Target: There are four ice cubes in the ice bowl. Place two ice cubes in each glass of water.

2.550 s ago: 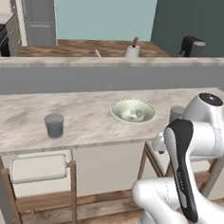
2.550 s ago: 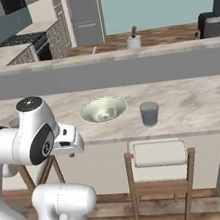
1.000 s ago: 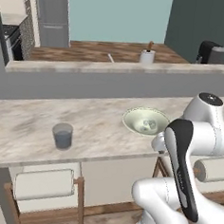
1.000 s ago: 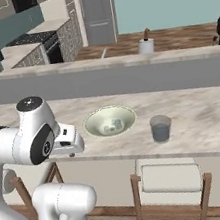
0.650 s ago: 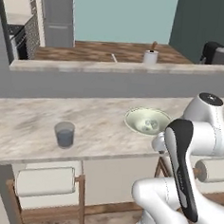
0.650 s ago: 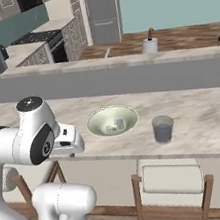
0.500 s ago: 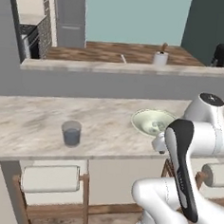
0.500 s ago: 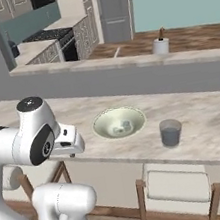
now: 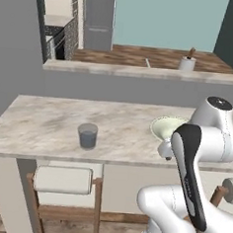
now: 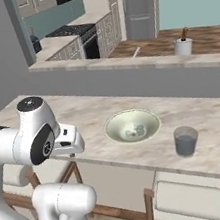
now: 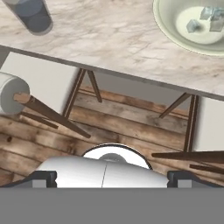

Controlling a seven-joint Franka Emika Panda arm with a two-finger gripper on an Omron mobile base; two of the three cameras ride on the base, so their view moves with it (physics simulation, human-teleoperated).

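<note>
The ice bowl (image 10: 118, 123), wide and pale cream-green, rests on the marble counter with several small ice cubes (image 10: 135, 129) in it. In the hand view the ice bowl (image 11: 168, 26) is at the top right and its ice cubes (image 11: 205, 19) are plain to see. One glass of water (image 10: 187, 141) stands to the bowl's right; the second glass (image 9: 87, 135) is left of the half-hidden bowl (image 9: 162, 128) in the left base view. The second glass is in the hand view too. My gripper (image 11: 112, 177) is open and empty, held low before the counter's front edge, looking down at the floor.
A white mug with a brown stick (image 10: 183, 46) sits on the far ledge behind the counter. Wooden stools with pale cushions (image 10: 189, 190) (image 9: 64, 178) stand under the counter's front edge. The marble counter (image 9: 43, 122) stretches well to the left of the glasses.
The whole scene has slid across both base views, so the base has driven along the counter. The arm keeps its folded pose; bowl, glasses and ice have not moved on the counter.
</note>
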